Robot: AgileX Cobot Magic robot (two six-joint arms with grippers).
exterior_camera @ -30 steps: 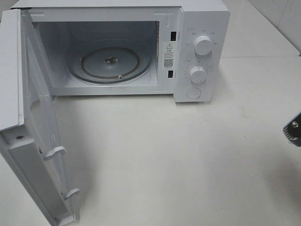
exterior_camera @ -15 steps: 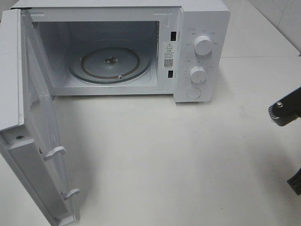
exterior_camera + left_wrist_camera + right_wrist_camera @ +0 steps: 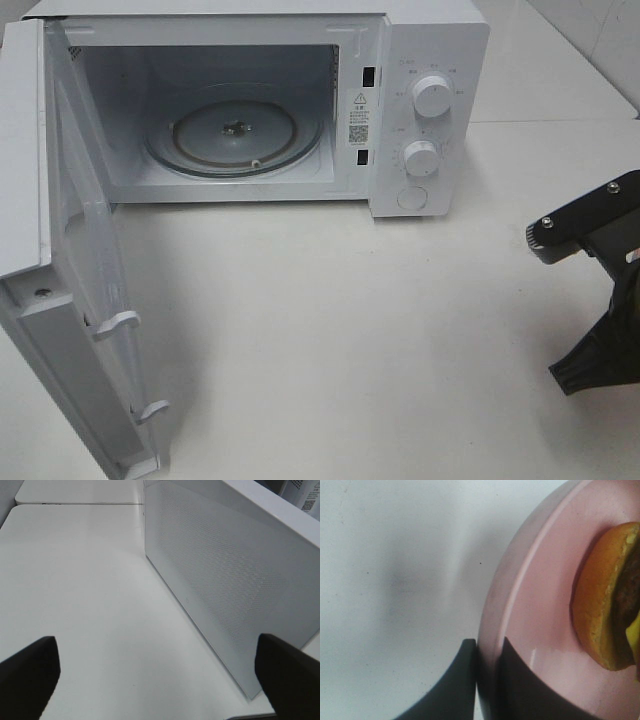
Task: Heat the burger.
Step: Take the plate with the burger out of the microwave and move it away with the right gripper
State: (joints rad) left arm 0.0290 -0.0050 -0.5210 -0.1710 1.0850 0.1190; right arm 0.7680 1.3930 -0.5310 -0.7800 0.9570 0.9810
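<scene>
1. Worktop [image 3: 330, 340]: white, matte. The microwave [image 3: 420, 40] stands at its far side, with its door [image 3: 75, 300] swung fully out on the left of the high view.
2. Microwave cavity: the glass turntable [image 3: 235, 130] lies flat on the cavity floor. Two round knobs sit one above the other on the control panel, upper knob [image 3: 432, 96] and lower knob [image 3: 421, 158], with a round button below them.
3. My right tool [image 3: 487, 652]: the two dark fingers are drawn together on the rim of the pink plate [image 3: 530, 610], one finger on each side of the rim. Clamped on the plate.
4. The burger [image 3: 607, 600] sits on that pink plate, away from the pinched rim. Only part of it shows in the right wrist view: the golden-brown bun, a dark patty layer and a sliver of yellow cheese at the frame edge.
5. High view: only the black body of my right arm [image 3: 590, 225] enters at the right edge, well apart from the microwave. Plate and burger fall outside this view.
6. My left tool [image 3: 155, 672]: fingers spread wide apart, nothing between them. It hovers over bare worktop, beside the perforated outer face of the open door [image 3: 225, 575].
</scene>
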